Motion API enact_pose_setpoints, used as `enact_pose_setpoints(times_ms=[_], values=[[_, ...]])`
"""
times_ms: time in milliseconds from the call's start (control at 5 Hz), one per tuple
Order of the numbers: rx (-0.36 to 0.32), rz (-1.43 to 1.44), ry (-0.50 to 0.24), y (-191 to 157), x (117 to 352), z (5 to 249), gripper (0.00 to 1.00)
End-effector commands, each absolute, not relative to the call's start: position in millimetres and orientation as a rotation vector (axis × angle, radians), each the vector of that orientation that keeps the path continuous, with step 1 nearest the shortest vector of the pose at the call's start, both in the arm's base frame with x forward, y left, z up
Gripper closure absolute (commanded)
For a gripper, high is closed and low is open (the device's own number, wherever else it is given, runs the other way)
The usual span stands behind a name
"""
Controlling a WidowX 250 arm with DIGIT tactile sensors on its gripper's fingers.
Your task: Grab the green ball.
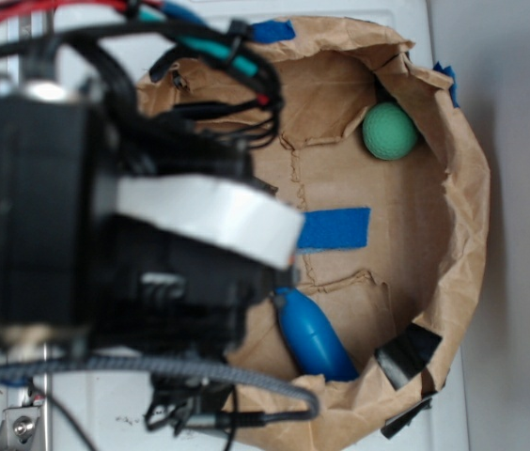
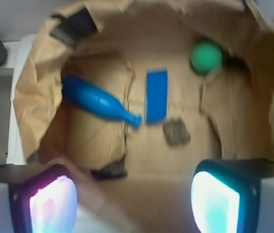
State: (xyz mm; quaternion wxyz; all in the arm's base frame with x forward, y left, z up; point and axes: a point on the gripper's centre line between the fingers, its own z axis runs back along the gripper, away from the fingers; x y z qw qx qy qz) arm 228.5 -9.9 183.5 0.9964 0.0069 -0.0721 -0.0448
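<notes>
The green ball (image 1: 389, 131) (image 2: 206, 57) lies inside a brown paper-walled ring, tucked against its wall. In the wrist view it sits at the upper right, far from my gripper (image 2: 134, 203). The two glowing fingertips (image 2: 53, 206) stand wide apart at the bottom of that view with only bare cardboard floor between them, so the gripper is open and holds nothing. In the exterior view the arm's black body (image 1: 105, 244) fills the left side and hides the fingers.
A blue bowling-pin-shaped bottle (image 1: 314, 335) (image 2: 98, 102) lies on its side on the floor. A blue tape strip (image 1: 334, 228) (image 2: 156, 95) is stuck mid-floor. The crumpled paper wall (image 1: 462, 225) rings the area, with black tape (image 1: 406, 352) on it.
</notes>
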Motion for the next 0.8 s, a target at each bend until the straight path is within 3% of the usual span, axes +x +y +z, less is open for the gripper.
enact_pose_setpoints(times_ms=[0,400,600], values=[[-0.018,-0.264,-0.203,5,248,184,0.00],[-0.018,-0.264,-0.203,5,248,184,0.00],[0.061,-0.228,-0.251,14,266,151,0.00]])
